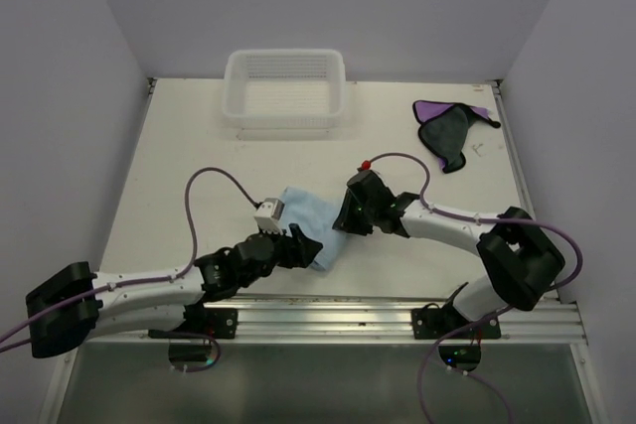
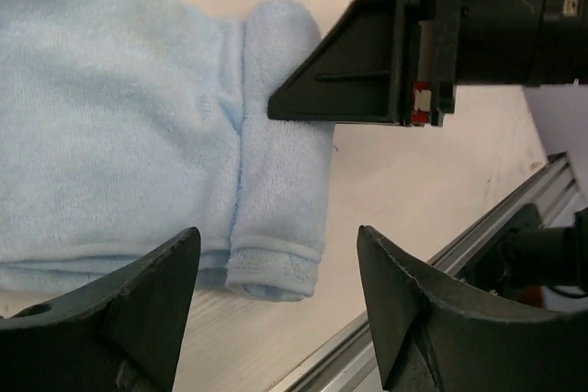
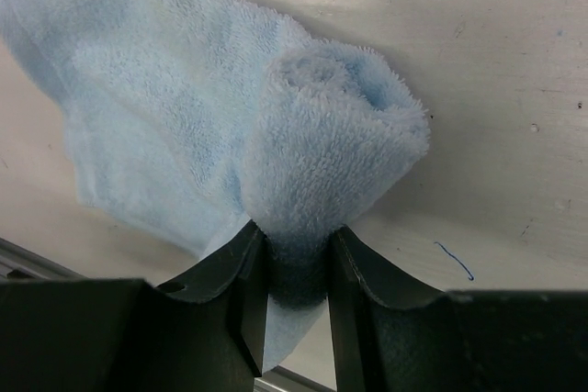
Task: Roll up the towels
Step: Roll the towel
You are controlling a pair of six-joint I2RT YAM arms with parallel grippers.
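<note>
Light blue terry towel [image 1: 306, 217], partly rolled, lies near the front of the white bench [image 1: 189, 136]; right end effector [image 3: 296, 286] pinches one end of the roll, left end effector [image 2: 276, 273] hangs with fingers apart over the other.

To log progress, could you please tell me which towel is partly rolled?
The light blue towel, its rolled edge pinched by the right gripper; the purple towel lies crumpled, unrolled, at the far right.

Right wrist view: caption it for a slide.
Right gripper pinching the rolled end of a light blue terry towel.
</note>
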